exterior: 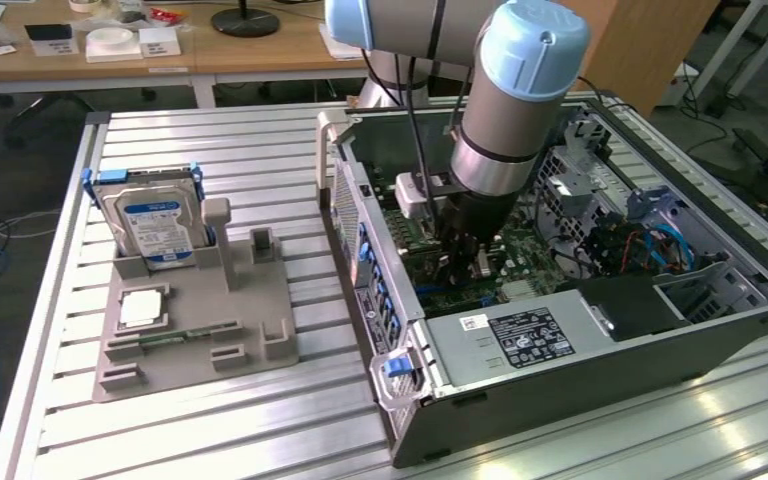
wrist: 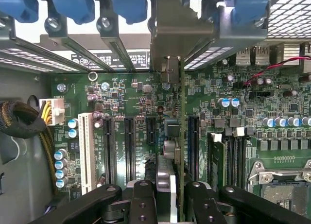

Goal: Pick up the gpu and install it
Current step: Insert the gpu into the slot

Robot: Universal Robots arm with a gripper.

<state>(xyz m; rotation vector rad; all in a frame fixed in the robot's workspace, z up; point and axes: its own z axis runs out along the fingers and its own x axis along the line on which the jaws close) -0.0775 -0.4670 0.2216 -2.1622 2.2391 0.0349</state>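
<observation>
- Exterior view: we see the arm (exterior: 511,120) reaching down into the open case (exterior: 558,300) on the tabletop (exterior: 224,130), end effector (exterior: 462,262) low over the motherboard. The holder (exterior: 191,320) beside it carries a hard drive (exterior: 155,225).
- Wrist view: the end effector (wrist: 166,197) is partly closed on the gpu (wrist: 167,136), held edge-on, its bracket (wrist: 175,34) at the rear slot openings.
- Risk: we judge a slight tilt would put the card edge beside the slot (wrist: 192,146); pressing then could jam or bend it.

the gpu's (wrist: 171,151) lower edge is hidden behind the gripper (wrist: 171,199). the hard drive's (exterior: 153,225) label text is too small to be read.
</observation>
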